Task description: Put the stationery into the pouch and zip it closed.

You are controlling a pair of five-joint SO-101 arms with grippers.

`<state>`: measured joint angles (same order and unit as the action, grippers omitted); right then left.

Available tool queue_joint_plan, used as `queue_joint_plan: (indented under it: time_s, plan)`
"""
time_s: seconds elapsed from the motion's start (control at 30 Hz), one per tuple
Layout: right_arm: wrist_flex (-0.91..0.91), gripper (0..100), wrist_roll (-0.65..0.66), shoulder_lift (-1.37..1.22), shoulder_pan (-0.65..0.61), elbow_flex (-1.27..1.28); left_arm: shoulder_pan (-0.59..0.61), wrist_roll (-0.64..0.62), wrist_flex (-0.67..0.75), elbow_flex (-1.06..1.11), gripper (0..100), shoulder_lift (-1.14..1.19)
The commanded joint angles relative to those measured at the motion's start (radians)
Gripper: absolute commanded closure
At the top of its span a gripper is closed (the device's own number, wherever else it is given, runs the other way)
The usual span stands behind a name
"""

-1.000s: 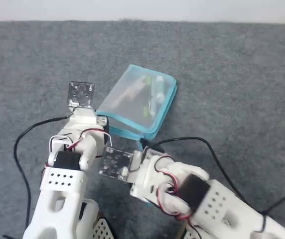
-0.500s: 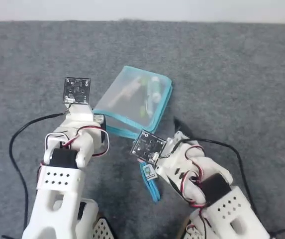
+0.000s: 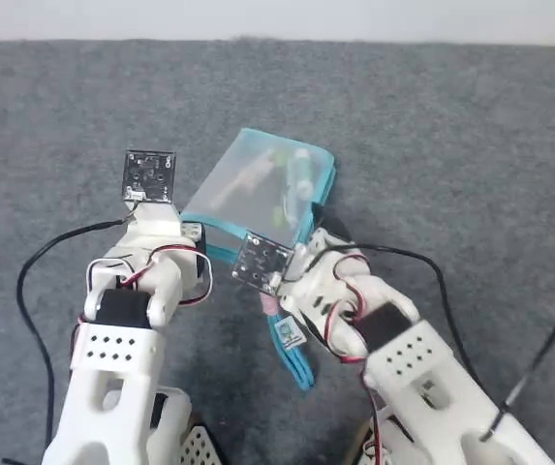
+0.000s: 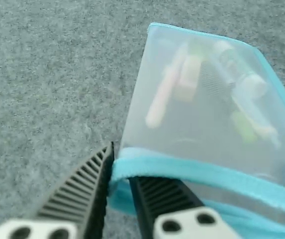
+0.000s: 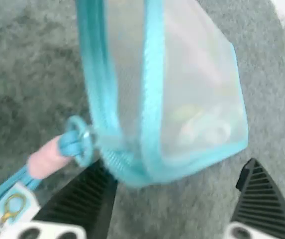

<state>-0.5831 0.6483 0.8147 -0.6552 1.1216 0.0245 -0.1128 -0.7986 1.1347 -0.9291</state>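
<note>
The pouch [image 3: 258, 194], one only, is lying on the grey bench [image 3: 471, 136] between the two arms. At least three stationery pieces [image 4: 164, 94] are showing through its clear side, though an exact count cannot be made. One teal strap [image 3: 294, 351] is trailing from the zip pull [image 5: 76, 139]. The left hand [image 4: 120, 167] is clamping the pouch's teal zip edge at a corner. The right hand [image 5: 176, 185] is standing with fingers apart, straddling the other end. Since half a second ago, the right hand is swinging in closer to the pouch.
</note>
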Motion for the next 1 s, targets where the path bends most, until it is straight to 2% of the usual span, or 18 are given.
queue_joint_plan:
  time_s: [0.0,0.17,0.37,0.47,0.57,0.63,0.73,0.8,0.97]
  plan:
    - [0.053,66.4,0.012,-0.062,-0.045,-0.098,0.011,0.002,-0.003,-0.068,99,0.005]
    - [0.054,74.0,0.049,-0.151,-0.048,-0.147,0.011,0.002,-0.005,-0.068,99,0.005]
    - [0.056,99.8,0.066,-0.173,-0.045,-0.155,0.011,0.002,-0.023,-0.068,99,0.005]
    - [0.054,99.6,0.054,-0.183,-0.01,-0.155,0.011,0.003,-0.02,-0.068,99,0.003]
    - [0.047,99.4,-0.043,-0.185,0.048,-0.178,0.011,0.003,-0.023,-0.079,98,0.0]
    - [0.044,99.3,-0.1,-0.185,0.085,-0.207,0.012,0.003,-0.038,-0.081,93,-0.032]
    - [0.024,99.3,-0.157,-0.185,0.107,-0.258,0.018,0.003,-0.133,-0.085,85,-0.153]
    - [-0.004,99.3,-0.184,-0.185,0.107,-0.288,0.028,0.003,-0.178,-0.076,85,-0.272]
    - [-0.082,99.3,-0.255,-0.186,0.11,-0.374,0.026,0.04,-0.172,0.024,85,-0.457]
